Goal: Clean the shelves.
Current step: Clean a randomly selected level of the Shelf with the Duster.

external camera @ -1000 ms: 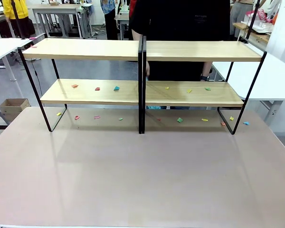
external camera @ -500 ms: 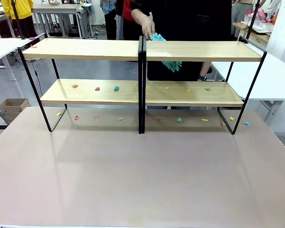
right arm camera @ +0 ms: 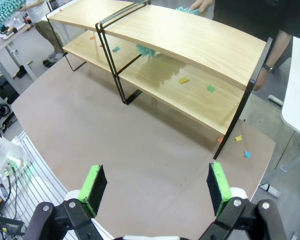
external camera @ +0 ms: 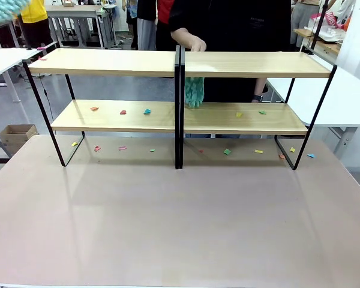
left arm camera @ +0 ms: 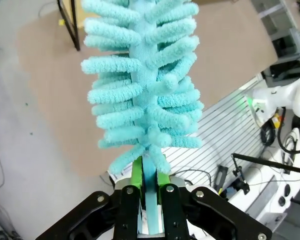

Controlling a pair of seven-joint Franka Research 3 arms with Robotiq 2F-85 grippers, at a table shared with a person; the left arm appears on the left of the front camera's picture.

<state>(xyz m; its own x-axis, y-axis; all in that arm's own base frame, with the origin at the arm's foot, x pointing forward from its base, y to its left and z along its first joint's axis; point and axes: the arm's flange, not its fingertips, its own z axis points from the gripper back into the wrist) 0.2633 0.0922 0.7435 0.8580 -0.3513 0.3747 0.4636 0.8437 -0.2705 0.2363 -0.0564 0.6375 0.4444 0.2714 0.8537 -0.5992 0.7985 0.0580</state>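
Shelves: wide two-tier rack of four long light-wood boards on a thin black metal frame (external camera: 108,62), two units joined at the middle; it stands across the far half of the worktop, in front of the person; both upper boards are bare
Worktop: beige tabletop (external camera: 180,222); the near part, on the robot's side, is bare
Paper scraps: small coloured bits (external camera: 147,111); red and teal ones lie on the lower left board, yellow and green ones on the lower right board; a further row lies on the worktop under the rack, and a blue one just outside its right leg
Left tool: its jaws (left arm camera: 149,175) are clamped tight on the flat pale-blue handle of a teal chenille duster (left arm camera: 142,85); the green pads press the handle from both sides; the fluffy head sticks straight out beyond the fingertips; in the front view that head shows in the top left corner, raised well clear of the rack
Right tool: spread wide (right arm camera: 156,186) with nothing between the green pads; it hangs above the near worktop, well apart from the rack and facing it
Person's hand: bare hand (external camera: 196,43) at the back edge of the upper right board, just beside the middle joint
Second teal duster: fluffy head (external camera: 194,92) hanging under that hand, between the upper and lower right boards, next to the middle posts; whether it touches the lower board I cannot tell
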